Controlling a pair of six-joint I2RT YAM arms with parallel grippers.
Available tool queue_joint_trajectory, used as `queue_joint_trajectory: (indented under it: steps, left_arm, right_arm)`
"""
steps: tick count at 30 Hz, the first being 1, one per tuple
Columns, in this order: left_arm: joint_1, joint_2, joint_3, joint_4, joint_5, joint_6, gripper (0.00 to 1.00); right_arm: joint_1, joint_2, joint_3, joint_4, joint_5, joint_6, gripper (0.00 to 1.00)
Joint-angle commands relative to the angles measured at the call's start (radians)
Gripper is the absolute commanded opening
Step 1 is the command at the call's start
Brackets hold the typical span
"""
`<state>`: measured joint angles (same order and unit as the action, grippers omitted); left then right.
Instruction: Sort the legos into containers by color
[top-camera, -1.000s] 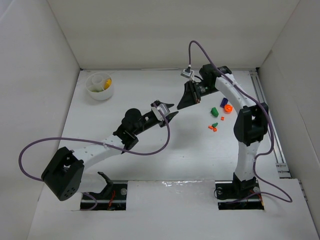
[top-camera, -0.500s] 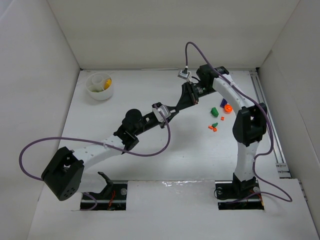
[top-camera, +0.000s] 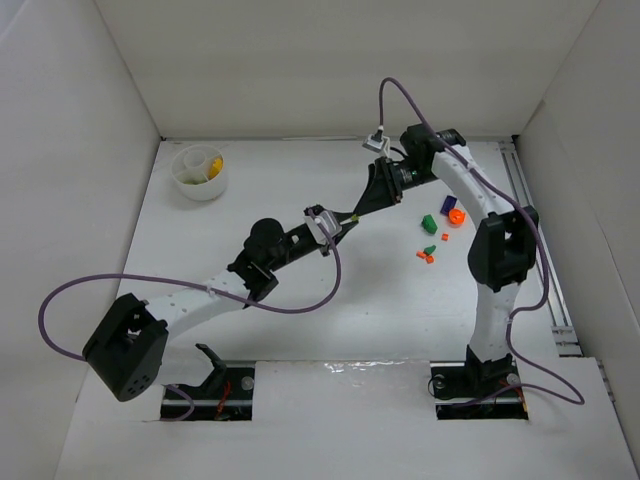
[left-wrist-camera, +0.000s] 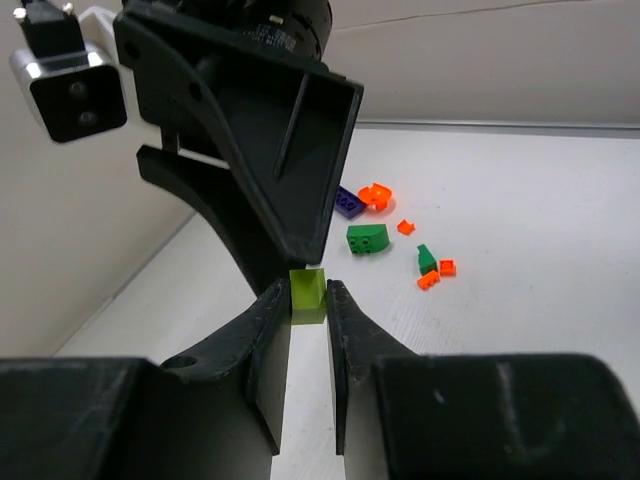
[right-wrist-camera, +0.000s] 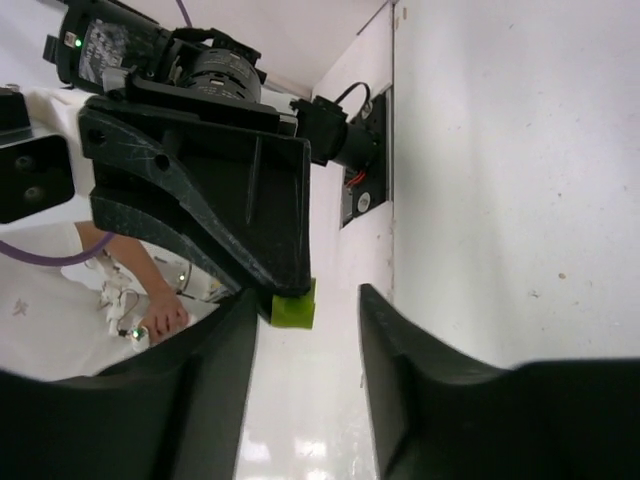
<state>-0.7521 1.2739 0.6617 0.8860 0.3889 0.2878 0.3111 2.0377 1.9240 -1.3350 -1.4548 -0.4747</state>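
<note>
- Piece in play: one small lime-green brick (left-wrist-camera: 306, 285), squarish, plain faces, edges clean. It is held up in the air above the table (top-camera: 300, 180), about mid-table.
- Left gripper (left-wrist-camera: 307, 302): jaws pressed onto the brick from both sides, the brick right at the fingertips and standing a little proud of them.
- Right gripper (right-wrist-camera: 308, 300): jaws apart. In the right wrist view the brick sits between its fingers, close against the picture-left finger (right-wrist-camera: 240, 325), with a plain gap to the other.
- The two grippers meet tip to tip, the right one coming in nearly level, from the right and slightly behind the brick.
- Loose legos lie on the table to the right, well apart from both grippers: a green brick (left-wrist-camera: 367, 238), a dark blue brick (left-wrist-camera: 348, 203), an orange rounded piece (left-wrist-camera: 376, 194), a small dark green piece (left-wrist-camera: 427, 259) and a few orange bits (left-wrist-camera: 447, 267).
- White bowl (top-camera: 200, 192) sits at the far left of the table, well away from the grippers, a yellow piece (top-camera: 213, 167) inside.
</note>
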Motion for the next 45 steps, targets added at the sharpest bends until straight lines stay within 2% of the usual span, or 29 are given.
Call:
queue_joint_trajectory:
  steps: [1,5,9,11,12,13,14,15,17,18,19,21,23,24,26,27,29,30,31,32,35,37,45]
  left_arm:
    - [0.0,-0.018,-0.001,0.014,-0.004,0.001,0.0]
    - [0.0,-0.018,-0.001,0.014,-0.024,-0.01,0.0]
    - [0.0,-0.044,0.038,-0.1,-0.097,-0.01,0.0]
    - [0.062,-0.083,0.064,-0.201,-0.139,-0.056,0.0]
    - [0.085,-0.094,0.103,-0.243,-0.154,-0.106,0.0]
    - [0.132,-0.103,0.128,-0.287,-0.154,-0.122,0.0]
    - [0.157,-0.114,0.154,-0.377,-0.154,-0.122,0.0]
    - [0.177,-0.114,0.209,-0.419,-0.154,-0.134,0.0]
    - [0.233,-0.114,0.269,-0.545,-0.163,-0.144,0.0]
    - [0.253,-0.105,0.327,-0.582,-0.186,-0.144,0.0]
    - [0.278,-0.105,0.354,-0.616,-0.186,-0.153,0.0]
    - [0.402,-0.078,0.397,-0.695,-0.161,-0.231,0.0]
    - [0.497,-0.047,0.475,-0.763,-0.13,-0.277,0.0]
    - [0.578,-0.003,0.504,-0.839,-0.13,-0.31,0.0]
    - [0.646,0.051,0.603,-0.922,-0.139,-0.332,0.0]
    - [0.702,0.109,0.639,-0.962,-0.139,-0.332,0.0]
    - [0.747,0.166,0.723,-1.062,-0.139,-0.358,0.0]
    - [0.772,0.198,0.734,-1.076,-0.119,-0.367,0.0]
    - [0.812,0.199,0.734,-1.076,-0.102,-0.368,0.0]
    - [0.829,0.209,0.734,-1.076,-0.102,-0.384,0.0]
    - [0.882,0.246,0.734,-1.076,-0.111,-0.395,0.0]
    - [0.904,0.269,0.745,-1.076,-0.111,-0.395,0.0]
    - [0.922,0.37,0.812,-1.11,-0.152,-0.383,0.0]
  right_arm:
    - [-0.076,-0.05,0.056,0.002,-0.05,-0.016,0.54]
    - [-0.139,-0.039,0.076,0.025,0.0,-0.016,0.6]
    - [-0.237,-0.03,0.076,0.052,0.117,-0.016,0.62]
    - [-0.268,-0.059,0.067,0.091,0.215,-0.016,0.65]
    - [-0.28,-0.076,0.04,0.124,0.329,-0.004,0.67]
    - [-0.28,-0.12,0.02,0.166,0.405,0.068,0.69]
    - [-0.28,-0.149,-0.006,0.272,0.481,0.105,0.7]
    - [-0.28,-0.184,-0.043,0.336,0.622,0.14,0.7]
    - [-0.271,-0.303,-0.187,0.478,0.749,0.239,0.74]
    - [-0.259,-0.344,-0.238,0.614,0.857,0.27,0.75]
    - [-0.259,-0.381,-0.322,0.667,0.893,0.287,0.76]
    - [-0.248,-0.465,-0.387,0.8,0.971,0.364,0.78]
    - [-0.248,-0.503,-0.431,0.841,1.036,0.413,0.78]
    - [-0.248,-0.504,-0.431,0.862,1.051,0.426,0.79]
    - [-0.248,-0.517,-0.469,0.908,1.143,0.449,0.79]
    - [-0.248,-0.534,-0.491,0.948,1.195,0.476,0.82]
    - [-0.225,-0.534,-0.522,1.043,1.328,0.476,0.9]
    - [-0.225,-0.534,-0.536,1.063,1.361,0.498,1.0]
    - [-0.225,-0.534,-0.536,1.082,1.39,0.498,1.0]
    - [-0.225,-0.522,-0.536,1.092,1.409,0.498,1.0]
    - [-0.29,-0.481,-0.493,1.058,1.231,0.498,1.0]
    - [-0.29,-0.414,-0.412,0.995,1.231,0.498,1.0]
    - [-0.29,-0.369,-0.379,0.97,1.156,0.498,1.0]
